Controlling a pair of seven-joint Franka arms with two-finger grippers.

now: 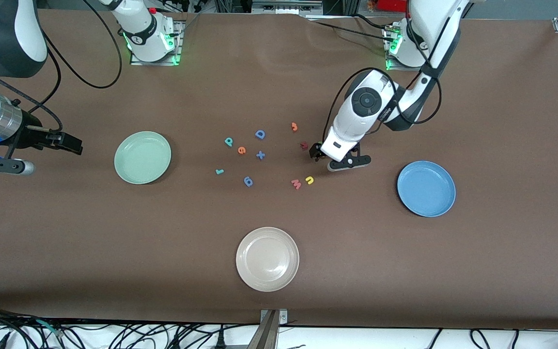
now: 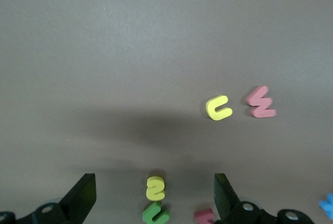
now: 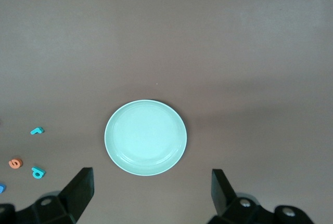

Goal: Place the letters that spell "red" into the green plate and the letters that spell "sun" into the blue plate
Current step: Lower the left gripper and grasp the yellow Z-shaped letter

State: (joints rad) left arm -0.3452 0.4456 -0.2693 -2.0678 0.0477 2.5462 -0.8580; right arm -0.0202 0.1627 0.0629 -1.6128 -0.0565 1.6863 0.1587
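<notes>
Nothing sorted yet: all three plates bare, all six letters on the counter.

My left gripper (image 2: 154, 193) hangs jaws-wide over the small yellow foam "s" (image 2: 155, 188) and green foam "n" (image 2: 155, 214); the yellow foam "u" (image 1: 309, 180) lies nearer the camera. The three "red" letters (two teal, one orange) lie toward the round mint-green plate (image 1: 142, 157), where my right gripper (image 1: 5, 165) waits open. One round blue plate (image 1: 426, 188).

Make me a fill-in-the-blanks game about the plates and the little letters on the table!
1. The plate nearest the front camera is colored ____.
2. The yellow u lies right beside a pink letter, the ____.
3. Seen from the left wrist, the yellow s lies between the fingers of the open left hand, touching a letter colored ____.
4. The open right hand waits at the right arm's end of the table, its camera looking at the ____ plate.

Missing words: cream-white; W; green; green
</notes>
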